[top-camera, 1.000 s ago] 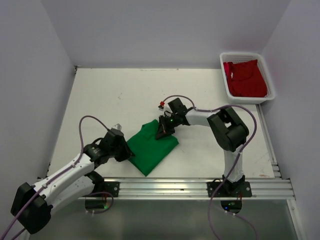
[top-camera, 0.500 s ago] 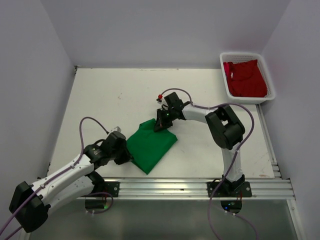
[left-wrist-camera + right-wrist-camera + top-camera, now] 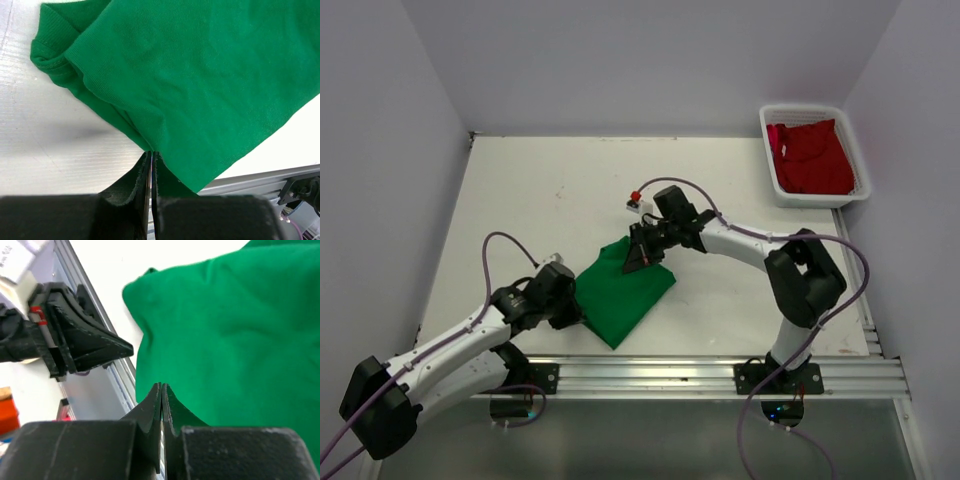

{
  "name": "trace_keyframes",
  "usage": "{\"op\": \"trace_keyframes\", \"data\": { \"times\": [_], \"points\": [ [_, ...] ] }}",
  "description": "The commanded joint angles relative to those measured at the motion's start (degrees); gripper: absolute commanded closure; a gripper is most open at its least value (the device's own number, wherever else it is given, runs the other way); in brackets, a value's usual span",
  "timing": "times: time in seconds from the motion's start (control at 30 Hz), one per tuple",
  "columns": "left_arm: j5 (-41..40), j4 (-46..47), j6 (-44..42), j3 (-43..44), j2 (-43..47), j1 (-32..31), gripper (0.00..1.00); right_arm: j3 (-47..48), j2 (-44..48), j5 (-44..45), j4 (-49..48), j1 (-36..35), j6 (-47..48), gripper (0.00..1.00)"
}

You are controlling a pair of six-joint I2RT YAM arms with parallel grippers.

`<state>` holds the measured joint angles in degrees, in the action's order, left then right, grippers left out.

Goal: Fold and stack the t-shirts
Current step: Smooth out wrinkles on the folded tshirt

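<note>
- Two shirts in play. The bright green cloth t-shirt (image 3: pixel 625 292) lies part-folded on the white counter (image 3: pixel 540 190), near the front aluminium rail (image 3: pixel 720 366) and between the arms. The red cloth t-shirt (image 3: pixel 812 158) sits bunched in the white plastic mesh basket (image 3: pixel 808 199) at the far right corner, well apart.
- Green one is a rough rectangle set on the diagonal, long axis running near-left to far-right. Left wrist view shows one corner rumpled, hem bunched.
- Left hand (image 3: pixel 577 306) is at its left corner, fingers almost pressed together and pinching the green edge. In the left wrist view the cloth runs straight into the gap.
- Right hand (image 3: pixel 638 262) is over the far edge, fingers pressed fully together. No cloth is nipped between them.
- Key relation: the shirt lies between the two hands. It spreads to the right of the left hand and toward the rail from the right hand. Both are at the cloth, but only the left shows a grip.
- My read: mid-fold on the green, the red one not yet folded, stacking not begun.
- Next fold probably goes across the short axis, led by the left.
- Risk: a thin edge pinch could slip if dragged fast.
</note>
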<state>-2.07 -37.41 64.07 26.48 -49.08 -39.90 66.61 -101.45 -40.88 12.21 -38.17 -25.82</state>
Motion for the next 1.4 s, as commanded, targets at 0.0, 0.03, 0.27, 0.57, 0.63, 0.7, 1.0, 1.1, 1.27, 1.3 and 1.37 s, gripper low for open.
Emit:
{"op": "trace_keyframes", "data": {
  "times": [0.0, 0.03, 0.27, 0.57, 0.63, 0.7, 1.0, 1.1, 1.27, 1.3, 1.37],
  "points": [
    [-1.45, 0.23, 1.05, 1.82, -0.31, -0.44, 0.94, -1.13, -4.87, -4.03, 0.62, -0.32, -0.36, 1.00],
    [-1.45, -0.03, 1.23, 1.91, -0.05, -0.53, 0.94, -0.96, -6.12, -3.85, 0.54, -0.41, -0.54, 1.00],
    [-3.03, -2.23, 2.37, 2.17, 2.32, -0.79, 0.95, -0.34, -12.10, 0.45, 0.98, -2.61, -1.33, 1.00],
    [-2.33, -1.27, 2.11, 1.12, 1.71, -0.88, 0.95, 4.40, -16.40, 24.28, 12.21, -2.61, -0.63, 1.00],
    [-2.15, -1.18, 1.93, 0.77, 1.18, -0.88, 0.95, 7.38, -18.16, 31.45, 16.42, -2.43, -2.82, 1.00],
    [-2.24, -1.35, 1.76, 0.15, 0.83, -0.88, 0.95, 10.02, -20.80, 37.45, 17.85, -1.21, -5.63, 1.00],
    [-4.79, 4.35, 5.09, -7.40, 2.76, -1.32, 0.31, 16.53, -23.09, 38.07, 19.96, 0.29, -5.56, 1.00],
    [-5.31, 8.83, 6.50, -10.30, 6.70, -1.41, 0.20, 16.36, -22.65, 37.72, 20.05, 0.29, -4.59, 1.00],
    [-8.30, 17.09, 10.62, -15.91, 11.63, -1.50, 0.13, 15.31, -21.95, 36.67, 19.61, 0.29, -3.53, 1.00],
    [-8.65, 20.85, 11.33, -16.89, 11.90, -1.41, 0.12, 15.22, -21.86, 36.66, 19.52, 0.29, -3.44, 1.00],
    [-9.53, 24.21, 13.26, -18.56, 10.42, -1.50, 0.10, 14.87, -21.25, 36.66, 19.43, 0.29, -3.18, 1.00]
  ]
}}
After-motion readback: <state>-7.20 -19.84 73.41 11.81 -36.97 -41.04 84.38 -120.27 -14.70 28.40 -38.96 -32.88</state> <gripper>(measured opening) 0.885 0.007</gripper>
